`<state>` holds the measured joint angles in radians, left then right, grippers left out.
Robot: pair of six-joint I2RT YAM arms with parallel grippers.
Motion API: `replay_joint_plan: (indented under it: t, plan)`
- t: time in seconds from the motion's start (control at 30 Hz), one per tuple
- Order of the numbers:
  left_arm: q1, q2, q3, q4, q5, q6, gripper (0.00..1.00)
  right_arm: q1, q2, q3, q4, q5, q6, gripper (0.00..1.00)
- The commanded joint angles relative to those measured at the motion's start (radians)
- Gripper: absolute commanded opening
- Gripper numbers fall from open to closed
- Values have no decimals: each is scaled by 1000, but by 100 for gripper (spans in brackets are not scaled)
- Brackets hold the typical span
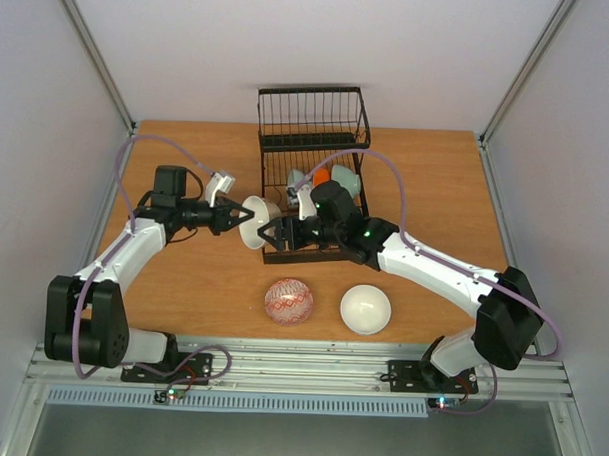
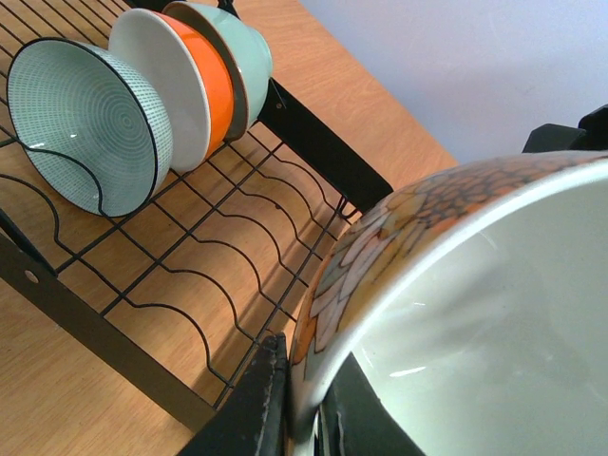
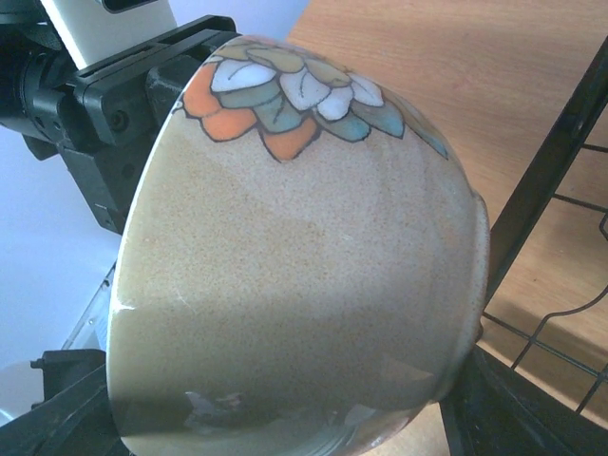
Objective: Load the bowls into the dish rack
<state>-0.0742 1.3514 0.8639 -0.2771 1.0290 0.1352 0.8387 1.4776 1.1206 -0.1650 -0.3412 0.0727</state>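
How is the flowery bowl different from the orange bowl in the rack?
The flowery bowl is sandy brown with coloured petals near its rim; the orange bowl is plain orange outside. The flowery bowl hangs in the air, pinched by the jaws of the left gripper; the orange bowl stands on edge in the dish rack. Both look white inside.

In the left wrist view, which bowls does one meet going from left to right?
From left: teal patterned bowl → orange bowl with white inside → mint-green bowl → flower-patterned bowl, held by the left tool.

Three bowls on edge in rack; floral bowl tilted beside, perhaps touching.
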Motion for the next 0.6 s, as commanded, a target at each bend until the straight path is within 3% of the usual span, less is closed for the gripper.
replay_joint_plan:
  t: [0.0, 0.07, 0.1, 0.17, 0.27, 0.37, 0.57]
  plan:
    - [7, -26, 10, 67, 18, -26, 0, 0, -49, -8, 1, 0, -28, 1]
    - [5, -24, 13, 66, -9, -34, 3, 0, -51, -5, -16, 28, -36, 1]
    - [5, -22, 15, 66, -20, -38, 11, 0, -50, 1, -28, 48, -41, 1]
    - [7, -24, 17, 63, -32, -41, 38, 0, -43, 21, -73, 103, -54, 1]
    - [7, -38, 7, 81, -51, -49, 58, 0, -28, 61, -150, 200, -96, 1]
    - [7, -59, -2, 98, -89, -62, 65, 0, -14, 95, -201, 267, -126, 1]
    - [7, -109, -25, 132, -196, -78, 67, 0, 81, 251, -324, 425, -189, 1]
